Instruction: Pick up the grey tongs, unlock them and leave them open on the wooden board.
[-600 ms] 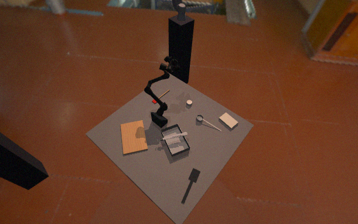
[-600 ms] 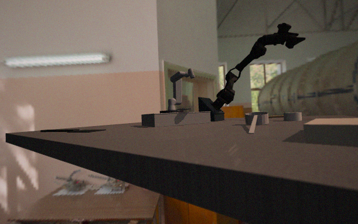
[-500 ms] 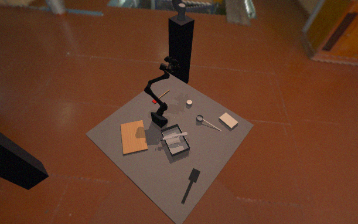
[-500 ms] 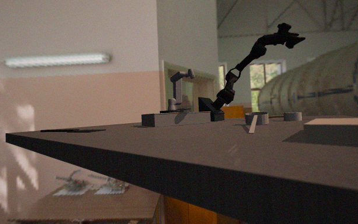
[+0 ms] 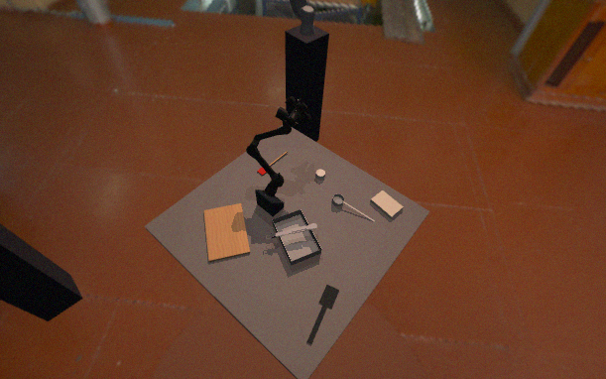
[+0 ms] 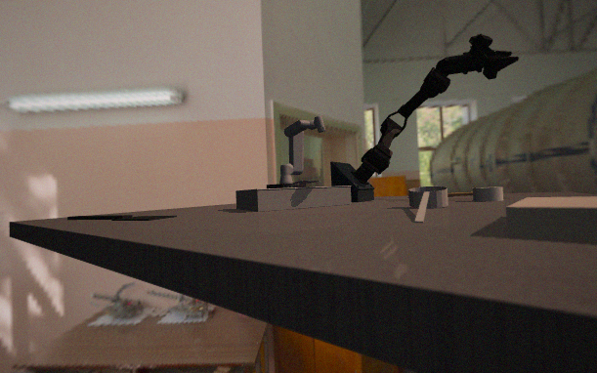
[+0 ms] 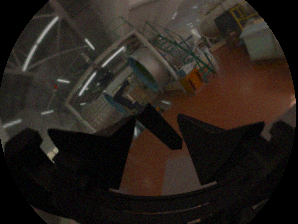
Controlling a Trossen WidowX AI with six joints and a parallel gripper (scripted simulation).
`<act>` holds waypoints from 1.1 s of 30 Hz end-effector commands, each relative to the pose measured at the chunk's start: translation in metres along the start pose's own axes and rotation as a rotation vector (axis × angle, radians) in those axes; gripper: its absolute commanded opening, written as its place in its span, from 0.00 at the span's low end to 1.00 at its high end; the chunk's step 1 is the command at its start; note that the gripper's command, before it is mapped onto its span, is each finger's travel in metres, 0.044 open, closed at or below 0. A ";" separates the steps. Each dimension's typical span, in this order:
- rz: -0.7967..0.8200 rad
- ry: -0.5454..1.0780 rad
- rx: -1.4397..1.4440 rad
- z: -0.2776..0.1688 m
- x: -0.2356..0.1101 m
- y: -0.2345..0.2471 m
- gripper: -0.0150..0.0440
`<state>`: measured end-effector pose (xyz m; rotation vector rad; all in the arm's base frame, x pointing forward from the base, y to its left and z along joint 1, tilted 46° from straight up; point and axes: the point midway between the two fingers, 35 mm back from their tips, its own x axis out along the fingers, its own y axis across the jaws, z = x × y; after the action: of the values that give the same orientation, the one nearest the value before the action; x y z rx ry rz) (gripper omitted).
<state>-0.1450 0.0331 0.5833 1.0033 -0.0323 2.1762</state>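
Observation:
The grey tongs [image 5: 296,230] lie shut across the roasting tin [image 5: 315,240] [image 6: 289,199] near the middle of the grey table. The wooden board [image 5: 225,231] lies flat just left of the tin. My gripper [image 5: 298,107] [image 6: 508,61] [image 7: 156,117] is raised high at the back of the table, far above and behind the tin, pointing away from it. Its fingers stand partly apart with nothing between them. In the wrist view the floor, a grey corner of the table, the dark pillar and the distant room show beyond the fingers.
A black spatula [image 5: 323,313] lies at the front of the table [image 5: 363,263]. A small sieve [image 5: 339,199], a white cup [image 5: 320,173], a beige block [image 5: 387,203] and a red-tipped stick [image 5: 264,170] lie toward the back. A dark pillar [image 5: 305,74] stands behind the table.

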 end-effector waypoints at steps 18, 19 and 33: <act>-0.527 -0.318 0.141 0.092 -0.046 -0.220 0.69; -0.566 -0.342 0.158 0.097 -0.055 -0.235 0.69; -1.061 -0.724 0.401 0.140 -0.238 -0.383 0.69</act>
<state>0.2481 0.1402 0.4606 1.4653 0.4436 0.9797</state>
